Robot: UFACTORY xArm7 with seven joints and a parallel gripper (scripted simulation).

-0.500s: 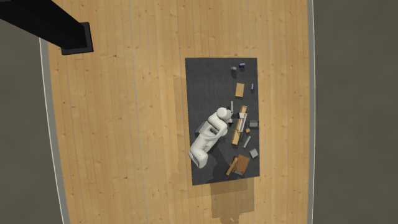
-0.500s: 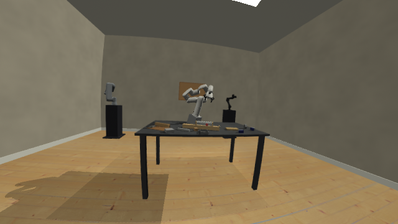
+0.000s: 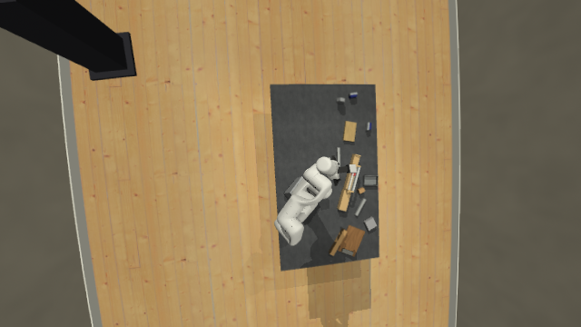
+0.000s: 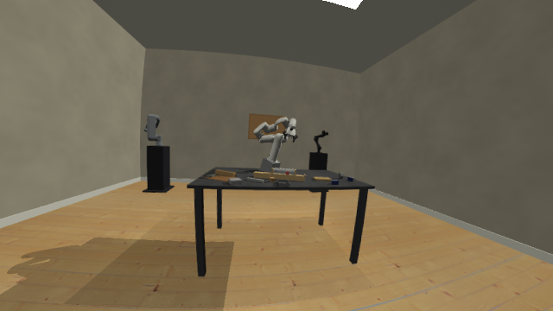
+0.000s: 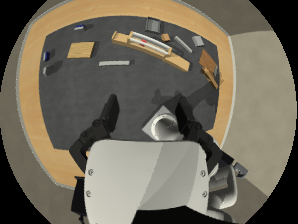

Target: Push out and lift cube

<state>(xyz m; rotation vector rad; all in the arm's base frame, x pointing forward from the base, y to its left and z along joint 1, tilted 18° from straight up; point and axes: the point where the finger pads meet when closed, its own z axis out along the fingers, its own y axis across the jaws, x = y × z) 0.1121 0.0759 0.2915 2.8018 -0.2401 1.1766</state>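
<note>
A long wooden channel (image 3: 346, 181) lies on the dark table, with a clear cover over part of it. A small red cube (image 3: 353, 174) sits inside it; it also shows in the wrist view (image 5: 141, 40) and the side view (image 4: 275, 172). The channel shows in the wrist view (image 5: 149, 46) and in the side view (image 4: 279, 175). My gripper (image 5: 147, 102) is open and empty, high above the table, well apart from the channel. In the side view it hangs at the arm's end (image 4: 295, 137). A thin grey rod (image 5: 115, 63) lies on the table beside the channel.
A flat wooden plate (image 3: 349, 131), small grey and blue blocks (image 3: 347, 97), a grey tray (image 3: 370, 181), a grey bar (image 3: 360, 207), a grey block (image 3: 370, 223) and a wooden board stack (image 3: 349, 240) lie around the channel. The table edge is near on the right.
</note>
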